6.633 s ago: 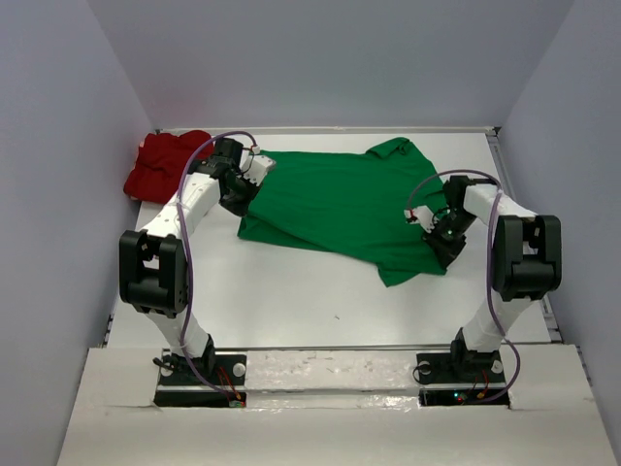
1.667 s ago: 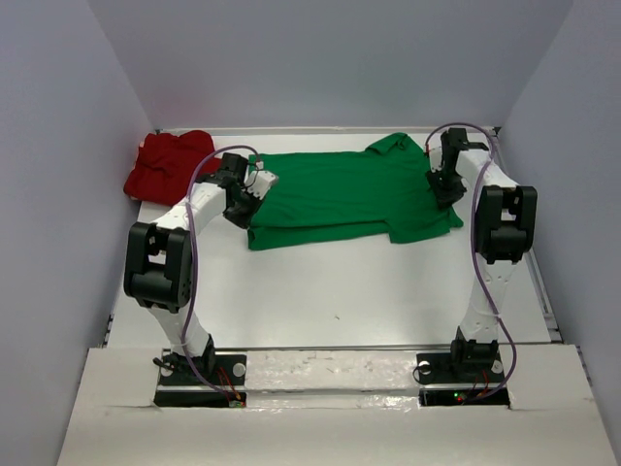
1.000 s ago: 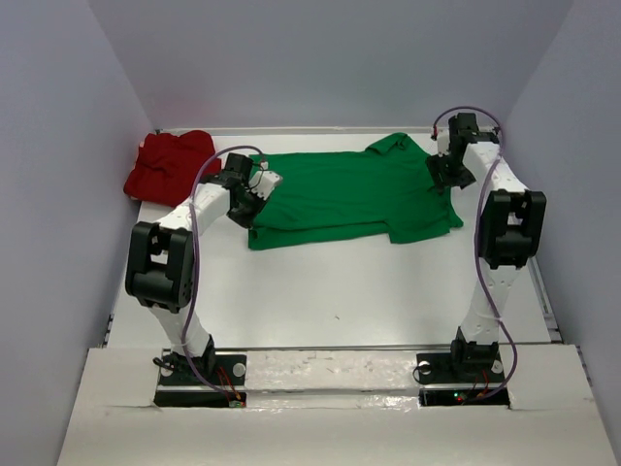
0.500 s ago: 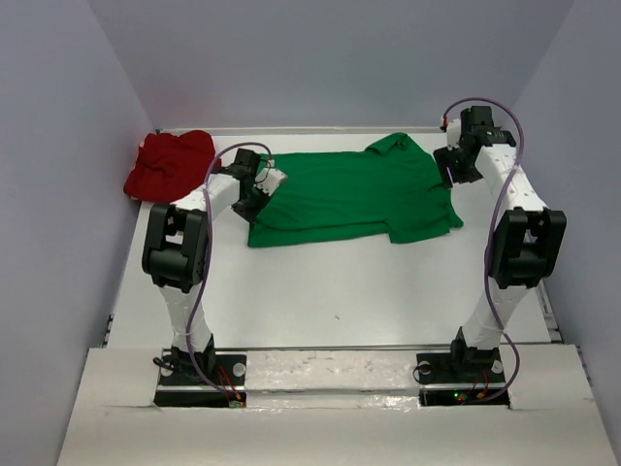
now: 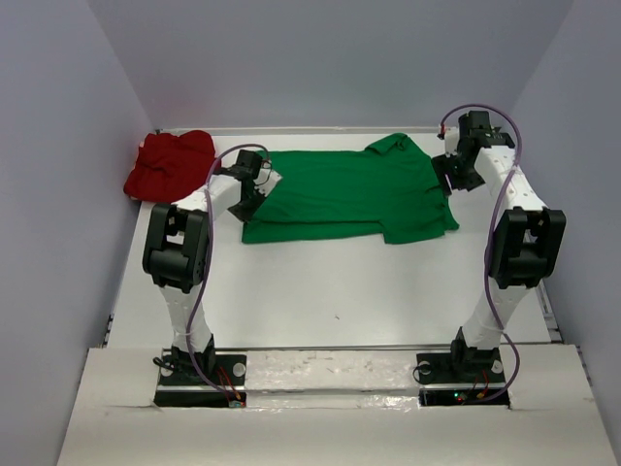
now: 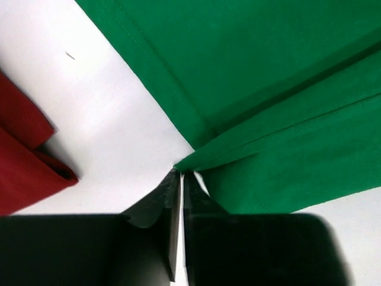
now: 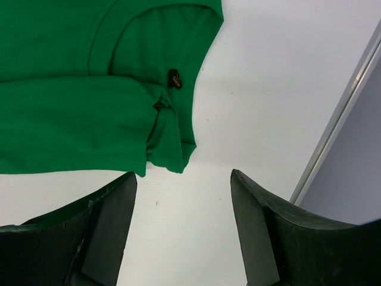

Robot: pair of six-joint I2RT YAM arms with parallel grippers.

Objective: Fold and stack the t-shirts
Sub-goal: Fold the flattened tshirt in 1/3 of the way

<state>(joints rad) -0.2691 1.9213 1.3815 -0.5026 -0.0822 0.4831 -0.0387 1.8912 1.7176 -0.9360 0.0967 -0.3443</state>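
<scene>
The green t-shirt (image 5: 349, 194) lies spread at the back middle of the table, its near edge folded over. My left gripper (image 5: 254, 197) sits at the shirt's left edge. In the left wrist view its jaws (image 6: 181, 174) stand all but shut, a thin slit between them, on the pointed tip of a green fold (image 6: 268, 89). My right gripper (image 5: 450, 175) hovers open just off the shirt's right end, over bare table (image 7: 181, 176). The green collar and sleeve (image 7: 59, 89) lie ahead of its fingers. The red t-shirt (image 5: 170, 163) lies crumpled at the back left (image 6: 24, 161).
The enclosure's walls ring the table; the right wall's foot (image 7: 339, 119) runs close beside my right gripper. Both arm bases stand at the near edge. White tabletop (image 5: 330, 291) stretches between the shirt and the bases.
The green shirt's left near corner has been lowered with my left gripper. My right gripper has drawn back from the shirt toward the back right corner and opened.
</scene>
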